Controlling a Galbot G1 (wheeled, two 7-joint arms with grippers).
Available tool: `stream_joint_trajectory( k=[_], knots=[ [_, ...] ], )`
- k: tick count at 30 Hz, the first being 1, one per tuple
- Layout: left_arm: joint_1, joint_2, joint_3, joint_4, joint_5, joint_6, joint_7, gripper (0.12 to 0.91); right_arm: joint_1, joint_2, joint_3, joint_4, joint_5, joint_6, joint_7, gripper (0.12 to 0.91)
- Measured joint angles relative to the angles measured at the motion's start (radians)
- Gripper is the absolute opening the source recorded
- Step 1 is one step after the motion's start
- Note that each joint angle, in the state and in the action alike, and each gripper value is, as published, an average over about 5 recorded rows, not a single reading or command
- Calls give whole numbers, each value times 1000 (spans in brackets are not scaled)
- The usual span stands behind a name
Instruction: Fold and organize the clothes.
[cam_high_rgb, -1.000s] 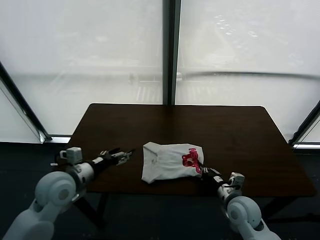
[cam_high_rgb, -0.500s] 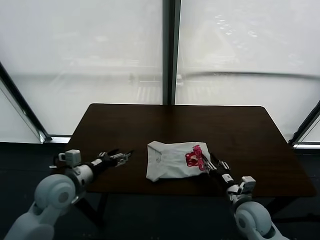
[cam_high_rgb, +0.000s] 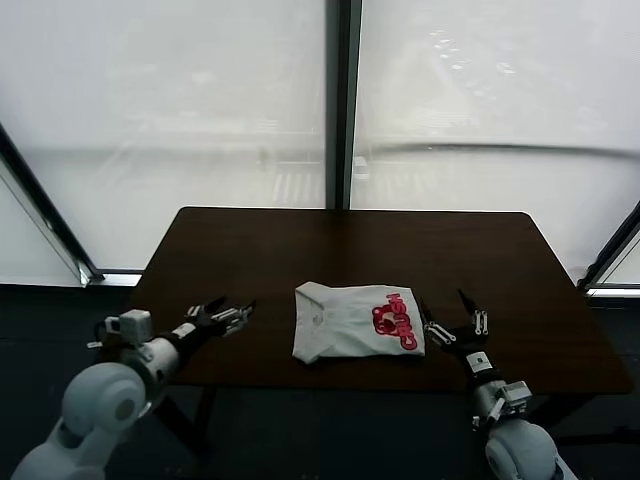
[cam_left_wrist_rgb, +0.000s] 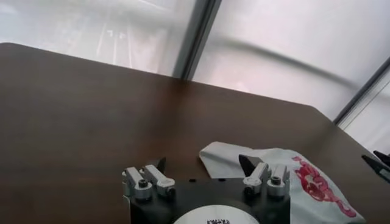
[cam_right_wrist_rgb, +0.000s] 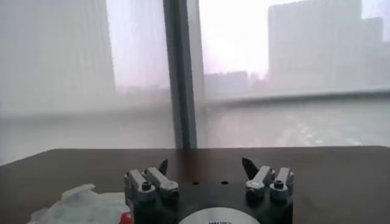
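Note:
The clothes, one white T-shirt (cam_high_rgb: 355, 322), lie folded into a small rectangle near the front middle of the dark table (cam_high_rgb: 340, 250), with a red print (cam_high_rgb: 394, 320) showing on its right end. My right gripper (cam_high_rgb: 450, 315) hovers open just right of the shirt, apart from it, with nothing between its fingers. In the right wrist view that gripper (cam_right_wrist_rgb: 204, 164) faces the window and the shirt (cam_right_wrist_rgb: 82, 206) shows at the edge. My left gripper (cam_high_rgb: 227, 312) stands open left of the shirt; in the left wrist view the gripper (cam_left_wrist_rgb: 203, 164) points toward the shirt (cam_left_wrist_rgb: 286, 182).
The table's front edge (cam_high_rgb: 380, 385) runs just below the shirt and both grippers. Large windows with a dark central post (cam_high_rgb: 343, 100) stand behind the table. The back half of the tabletop (cam_high_rgb: 350, 235) is bare wood.
My right gripper has let go of the shirt's right end, opened, and drawn back to the right. The red-printed end now lies flat. The left arm shifted slightly left.

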Motion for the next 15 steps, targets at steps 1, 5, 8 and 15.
stream_joint_trajectory(
  k=[1,5,8,15],
  knots=[
    [16,0,-4,-9,32,-27,11,907,-13,5,13,-3,-15,17,17,907],
    [99,-10,-10,-44,195,-165,44,907,-94,27,63,16,-71,34,99,907],
    [175,-28,-13,-62,345,-286,50,907,-175,43,84,59,-113,34,156,907],
    [369,-55,-48,-90,622,-521,45,907,-382,69,99,193,-211,81,232,907]
  ],
)
